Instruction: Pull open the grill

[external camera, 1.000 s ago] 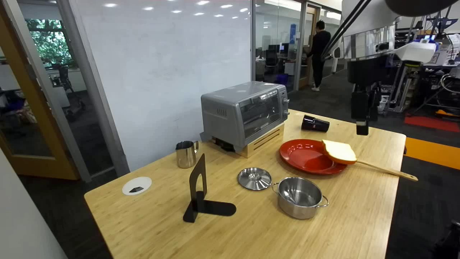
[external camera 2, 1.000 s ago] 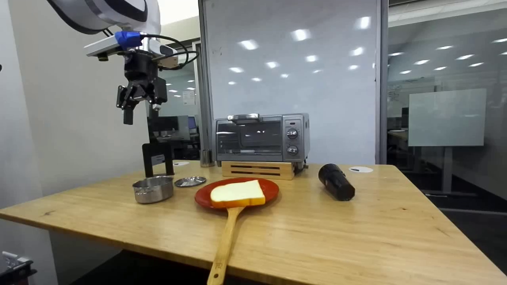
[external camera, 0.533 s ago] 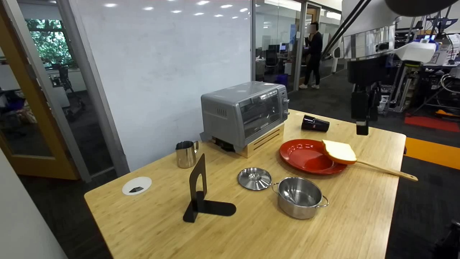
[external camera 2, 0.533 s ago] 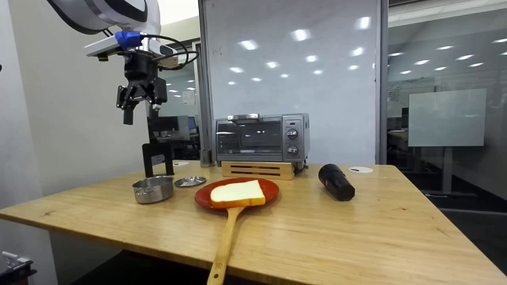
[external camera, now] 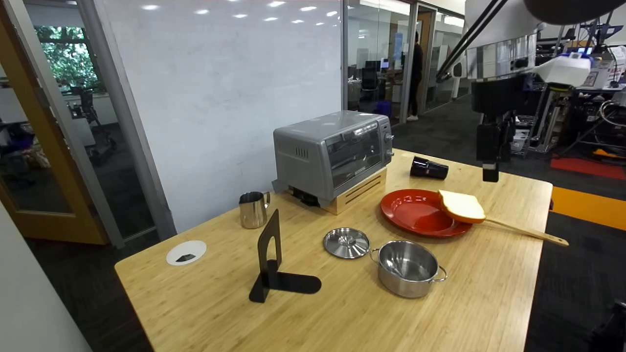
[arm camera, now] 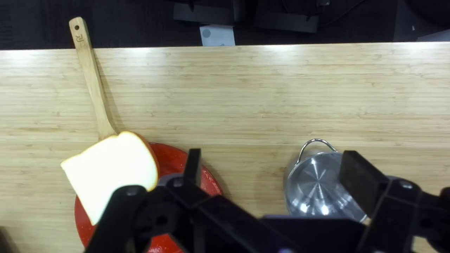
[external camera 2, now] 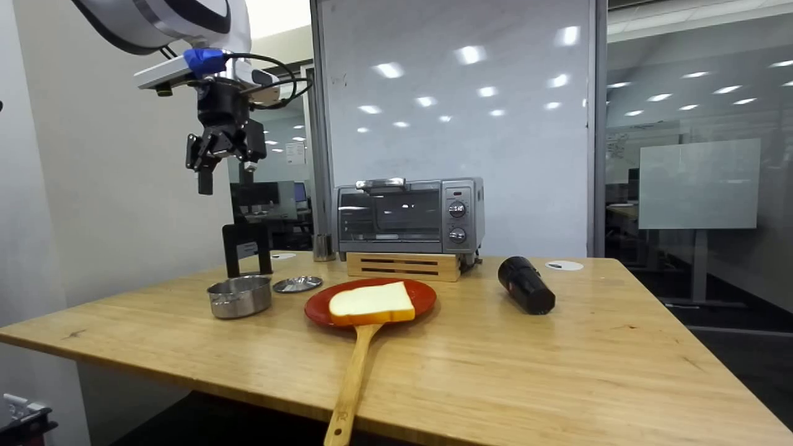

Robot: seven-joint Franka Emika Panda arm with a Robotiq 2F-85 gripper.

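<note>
The grill is a silver-grey toaster oven with a dark glass door, and it shows in both exterior views. Its door is shut, and the shiny handle runs along the top of the door. It is out of view in the wrist view. My gripper is open and empty, pointing down, high above the table and well apart from the grill. In the wrist view the open fingers are spread above the gap between the red plate and the steel pot.
The grill stands on a slotted wooden stand. In front lie a red plate with bread on a wooden spatula, a pot and a lid. A black L-shaped stand, steel jug and black cup stand around.
My gripper has shifted very slightly, to the right in one exterior view and to the left in another. The grill and tabletop things have not moved. A person in the background has moved.
</note>
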